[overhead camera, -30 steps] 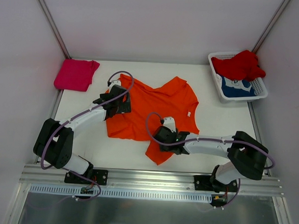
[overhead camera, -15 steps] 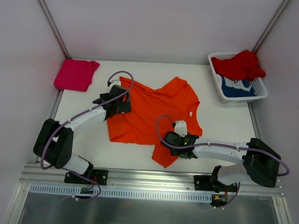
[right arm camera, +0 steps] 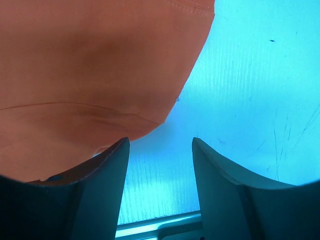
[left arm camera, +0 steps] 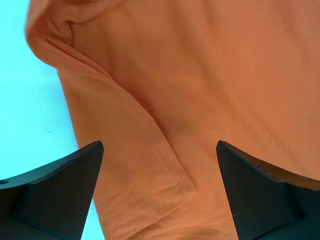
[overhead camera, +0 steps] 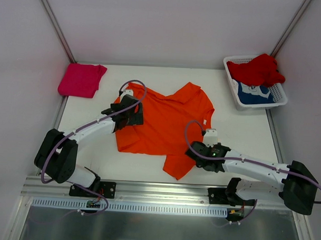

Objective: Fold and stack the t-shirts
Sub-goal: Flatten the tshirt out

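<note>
The orange t-shirt lies spread and creased in the middle of the table, one lower corner trailing toward the near edge. My left gripper hovers over its left side, open, with a stitched hem fold of the orange t-shirt beneath the left gripper. My right gripper is at the shirt's lower right edge, half open. In the right wrist view, only bare table shows between the fingers of the right gripper, and the orange t-shirt lies just left of them. A folded magenta-pink t-shirt rests at the back left.
A white lattice basket at the back right holds a red t-shirt heaped on a blue t-shirt with white print. Metal frame posts rise at both back corners. A rail runs along the near edge.
My right gripper slid right, off the orange shirt onto bare table; the shirt's lower corner shifted right with it. My left gripper moved slightly over the shirt.
</note>
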